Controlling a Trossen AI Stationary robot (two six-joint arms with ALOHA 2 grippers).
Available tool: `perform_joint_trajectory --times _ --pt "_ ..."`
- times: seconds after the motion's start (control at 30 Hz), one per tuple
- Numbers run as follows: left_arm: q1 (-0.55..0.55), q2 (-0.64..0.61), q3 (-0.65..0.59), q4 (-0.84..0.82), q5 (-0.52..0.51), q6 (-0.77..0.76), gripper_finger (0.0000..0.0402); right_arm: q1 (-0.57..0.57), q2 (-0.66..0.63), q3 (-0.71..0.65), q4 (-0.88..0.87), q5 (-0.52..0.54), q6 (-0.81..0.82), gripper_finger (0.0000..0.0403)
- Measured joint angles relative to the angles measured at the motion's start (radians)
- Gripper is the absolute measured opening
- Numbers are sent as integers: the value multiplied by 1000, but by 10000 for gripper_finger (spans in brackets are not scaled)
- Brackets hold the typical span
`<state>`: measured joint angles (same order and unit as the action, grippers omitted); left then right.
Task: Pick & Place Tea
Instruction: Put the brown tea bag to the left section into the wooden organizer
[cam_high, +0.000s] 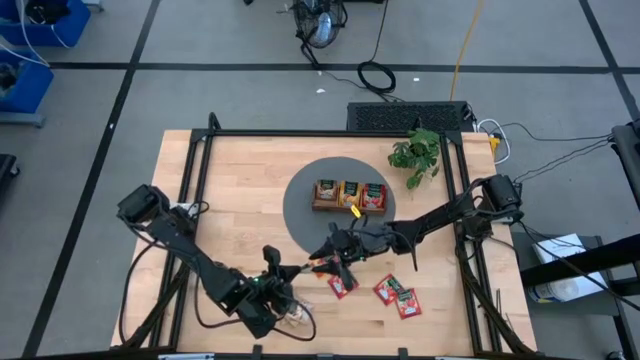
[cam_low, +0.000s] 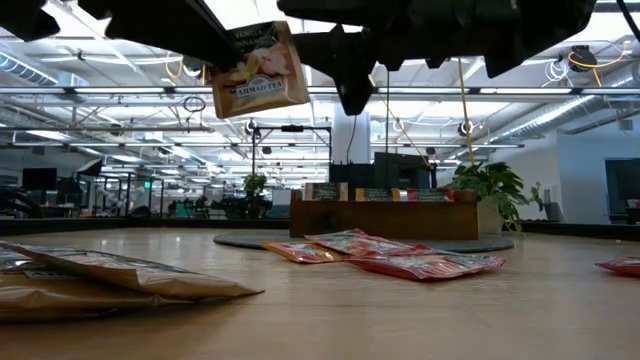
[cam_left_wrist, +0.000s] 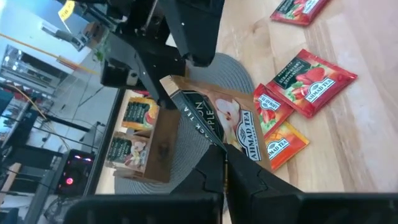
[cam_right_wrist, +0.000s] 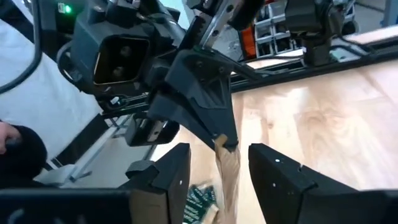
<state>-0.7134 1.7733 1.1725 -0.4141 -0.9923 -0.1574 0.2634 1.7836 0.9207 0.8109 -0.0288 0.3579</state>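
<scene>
Above the table (cam_high: 230, 190), over its front-middle part, the left gripper (cam_left_wrist: 225, 163) is clamped on a tan, flat paper tea sachet (cam_left_wrist: 227, 121), held in the air. The right gripper (cam_right_wrist: 219, 163) faces it, fingers apart, straddling the sachet's free edge without visible contact; long axis runs gripper to gripper. Only the low view shows the lift; the right wrist view shows the straddle.

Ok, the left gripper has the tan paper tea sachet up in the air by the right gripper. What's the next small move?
Probably close the right gripper on the tan paper tea sachet. In the right wrist view its open fingers flank the sachet's free end, while the left gripper pinches the other end, so a handover looks ready.
</scene>
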Motion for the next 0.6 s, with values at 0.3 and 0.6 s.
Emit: perform_joint_trajectory --times 0.3,0.6 --pt "13 0 0 0 7 4 5 0 0 0 -29 0 -108 90" --pt "25 0 0 0 8 -47 19 -1 0 0 -16 1 -170 5"
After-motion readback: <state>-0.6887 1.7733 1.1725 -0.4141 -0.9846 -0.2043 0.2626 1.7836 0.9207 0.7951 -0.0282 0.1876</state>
